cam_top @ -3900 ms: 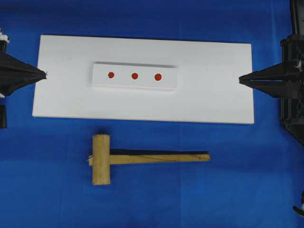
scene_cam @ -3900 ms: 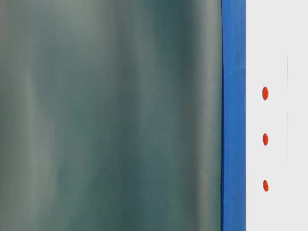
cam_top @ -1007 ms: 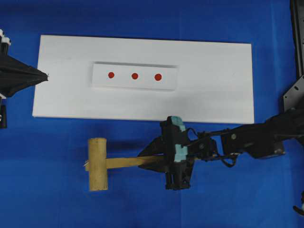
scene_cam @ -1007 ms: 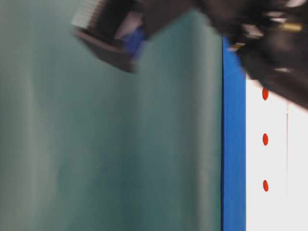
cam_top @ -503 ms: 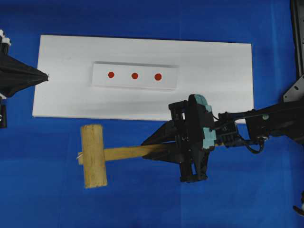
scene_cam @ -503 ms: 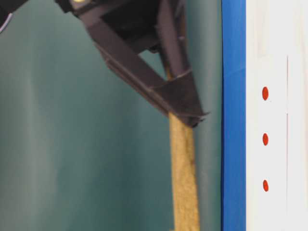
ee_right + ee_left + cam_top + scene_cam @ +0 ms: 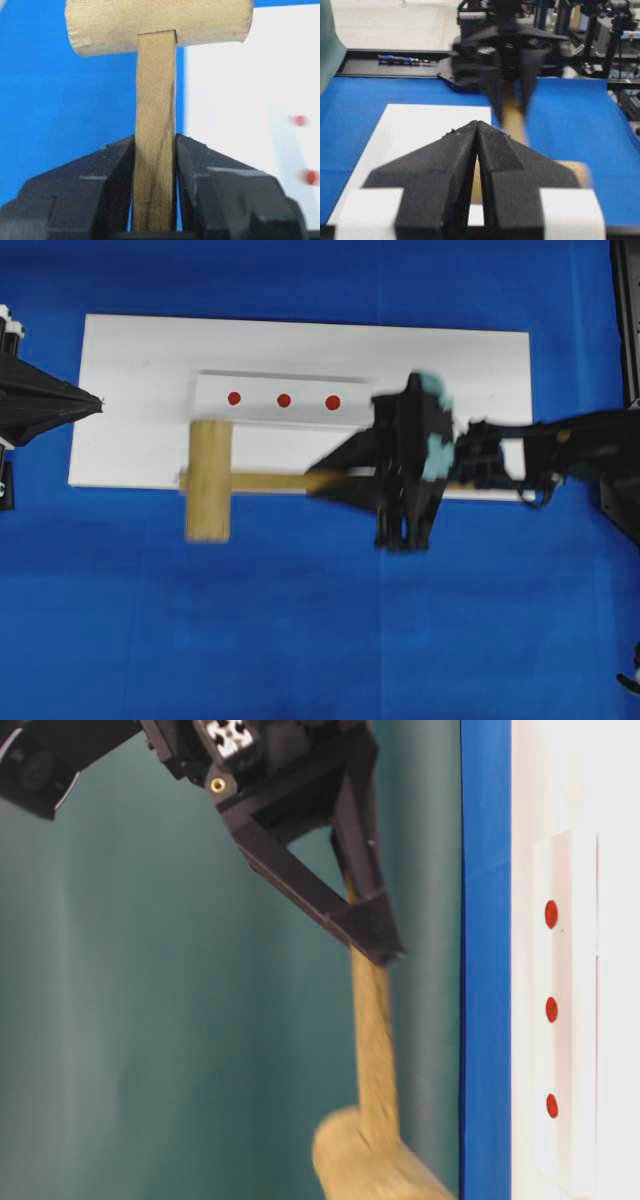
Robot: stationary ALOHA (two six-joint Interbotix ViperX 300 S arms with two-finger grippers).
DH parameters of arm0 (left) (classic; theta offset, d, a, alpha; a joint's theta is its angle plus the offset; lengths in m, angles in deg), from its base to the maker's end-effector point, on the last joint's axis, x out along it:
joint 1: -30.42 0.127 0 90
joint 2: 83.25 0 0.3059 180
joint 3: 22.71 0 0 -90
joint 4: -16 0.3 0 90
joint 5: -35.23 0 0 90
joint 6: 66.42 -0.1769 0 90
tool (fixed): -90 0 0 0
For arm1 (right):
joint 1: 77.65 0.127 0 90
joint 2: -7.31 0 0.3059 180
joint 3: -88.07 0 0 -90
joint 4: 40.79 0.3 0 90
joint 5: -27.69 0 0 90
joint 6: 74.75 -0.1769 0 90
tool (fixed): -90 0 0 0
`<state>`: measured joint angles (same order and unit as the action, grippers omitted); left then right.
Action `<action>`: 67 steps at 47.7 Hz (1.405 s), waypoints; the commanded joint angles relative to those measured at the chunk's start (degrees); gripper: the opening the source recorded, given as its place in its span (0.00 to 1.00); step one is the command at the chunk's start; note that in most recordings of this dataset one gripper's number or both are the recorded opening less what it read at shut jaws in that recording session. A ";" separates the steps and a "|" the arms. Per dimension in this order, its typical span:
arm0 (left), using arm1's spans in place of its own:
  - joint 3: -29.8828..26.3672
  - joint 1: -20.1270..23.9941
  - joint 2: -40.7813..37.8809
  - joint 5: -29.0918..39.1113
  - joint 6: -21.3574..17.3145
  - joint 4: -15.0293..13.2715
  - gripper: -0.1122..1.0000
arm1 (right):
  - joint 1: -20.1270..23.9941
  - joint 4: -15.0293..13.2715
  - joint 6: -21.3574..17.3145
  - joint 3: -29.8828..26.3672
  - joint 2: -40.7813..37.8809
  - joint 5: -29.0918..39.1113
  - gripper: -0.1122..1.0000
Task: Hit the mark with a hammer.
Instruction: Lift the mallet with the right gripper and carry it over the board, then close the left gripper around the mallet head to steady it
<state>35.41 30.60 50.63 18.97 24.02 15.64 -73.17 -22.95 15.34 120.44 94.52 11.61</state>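
The mark [image 7: 284, 400] is the middle one of three red dots on the raised white strip [image 7: 355, 415], which lies in the upper centre of the overhead frame on the white board [image 7: 480, 370]. Just below and left of it in that view hangs the hammer [image 7: 209, 480]. The head is blurred, its top end at the strip's lower left corner, under the left end dot and not under the middle one. The hammer's long axis runs level across the frame, with the handle reaching rightward along the board's lower edge into the right gripper [image 7: 330, 480]. That gripper is clamped on the handle: the right wrist view shows both black fingers [image 7: 90, 185] pressed against the flat wood. So the head lies left of the hand, and the mark lies up and right of the head. I judge the head needs to shift rightward before the strike. The left gripper [image 7: 97, 398] sits at the board's left edge with its fingers pressed together, holding nothing.
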 commanded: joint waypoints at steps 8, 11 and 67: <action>-0.53 -0.18 -0.44 -0.35 0.09 -0.09 0.10 | -5.71 -0.18 4.66 2.20 5.36 -0.70 0.19; -0.53 -0.18 -0.44 -0.35 0.09 -0.09 0.10 | -6.33 -0.18 5.98 2.46 5.80 -0.70 0.19; -0.53 0.09 -0.44 -1.41 4.57 -0.53 0.10 | -5.89 -0.18 65.21 1.14 4.66 -17.31 0.19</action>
<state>35.50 30.60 50.63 18.18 28.50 15.21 -79.32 -23.12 80.38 123.60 98.65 -4.30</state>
